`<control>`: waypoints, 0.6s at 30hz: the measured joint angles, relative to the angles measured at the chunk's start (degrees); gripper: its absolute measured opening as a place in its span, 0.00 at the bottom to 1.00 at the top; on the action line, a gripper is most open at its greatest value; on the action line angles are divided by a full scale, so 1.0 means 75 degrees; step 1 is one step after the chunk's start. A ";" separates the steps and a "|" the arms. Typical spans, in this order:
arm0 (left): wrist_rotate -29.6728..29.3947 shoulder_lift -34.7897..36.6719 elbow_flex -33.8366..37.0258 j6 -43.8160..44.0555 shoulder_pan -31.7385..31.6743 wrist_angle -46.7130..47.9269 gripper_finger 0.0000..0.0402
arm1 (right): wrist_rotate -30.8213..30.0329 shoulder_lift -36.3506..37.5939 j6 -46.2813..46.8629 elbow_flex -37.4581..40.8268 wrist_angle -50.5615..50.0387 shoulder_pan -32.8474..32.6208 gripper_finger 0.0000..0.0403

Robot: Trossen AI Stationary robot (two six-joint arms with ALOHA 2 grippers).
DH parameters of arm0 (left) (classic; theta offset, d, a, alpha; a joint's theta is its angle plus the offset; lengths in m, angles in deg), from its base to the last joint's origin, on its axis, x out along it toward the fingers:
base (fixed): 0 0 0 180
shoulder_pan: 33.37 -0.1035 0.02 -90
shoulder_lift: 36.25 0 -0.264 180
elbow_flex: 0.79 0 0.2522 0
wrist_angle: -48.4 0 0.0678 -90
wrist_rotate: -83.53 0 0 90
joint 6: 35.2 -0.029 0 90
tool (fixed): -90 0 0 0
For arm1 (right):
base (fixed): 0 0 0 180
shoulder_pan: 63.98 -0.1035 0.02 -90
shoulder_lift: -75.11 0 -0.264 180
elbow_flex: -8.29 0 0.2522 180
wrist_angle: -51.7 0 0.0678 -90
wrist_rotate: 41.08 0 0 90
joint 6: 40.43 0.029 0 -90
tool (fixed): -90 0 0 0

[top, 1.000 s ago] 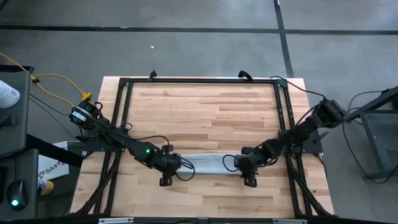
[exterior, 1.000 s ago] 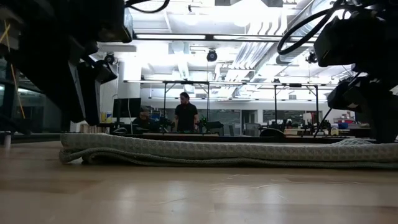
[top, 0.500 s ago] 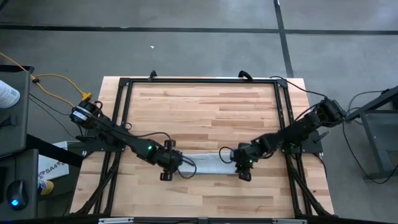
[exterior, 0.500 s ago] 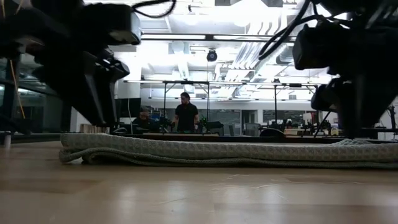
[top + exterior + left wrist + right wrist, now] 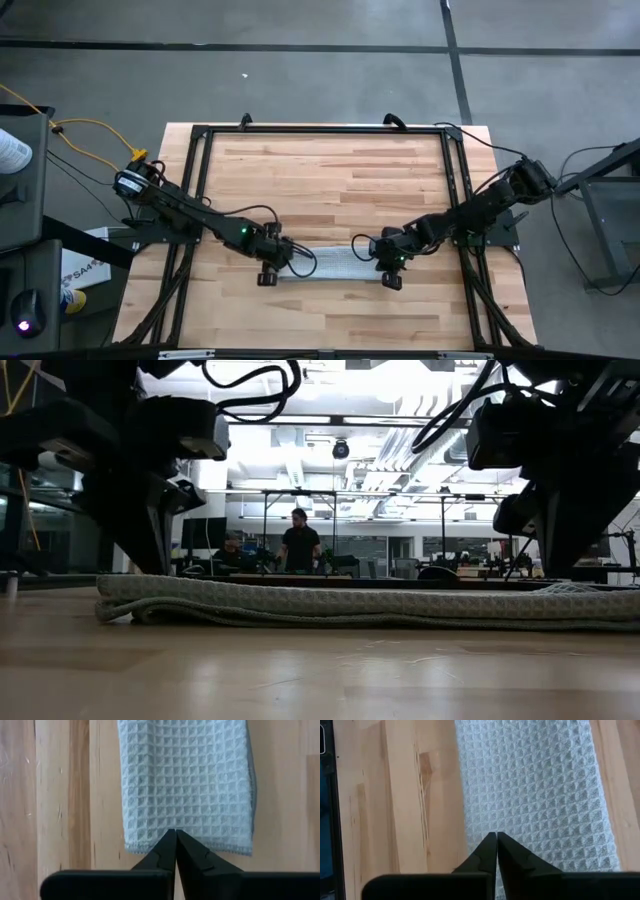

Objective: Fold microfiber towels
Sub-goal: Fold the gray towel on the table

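My left fingers [image 5: 176,836] and right fingers [image 5: 496,839] are closed above the towel [image 5: 330,263] ends; not holding the towel

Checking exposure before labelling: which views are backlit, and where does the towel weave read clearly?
Low view: bright ceiling lights leave both arms as dark silhouettes above the towel. Left wrist view: weave crisp, evenly lit. Right wrist view: the same. High view: even light, weave too small to read.

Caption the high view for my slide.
Both arms' shut jaws hover above the ends of a folded towel on the table.
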 joint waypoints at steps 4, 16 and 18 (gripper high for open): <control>0.0009 0.0000 -0.0002 -0.0234 0.0000 -0.0248 0.02 | 0.0000 0.0000 0.0038 0.0000 -0.0022 0.0000 0.01; 0.0060 -0.0003 -0.0002 -0.0393 -0.0003 -0.0536 0.00 | -0.0007 -0.0015 0.0281 0.0000 -0.0277 0.0000 0.01; 0.0145 -0.0063 -0.0002 -0.0393 -0.0002 -0.0599 0.00 | -0.0041 -0.0047 0.0284 0.0000 -0.0283 0.0000 0.00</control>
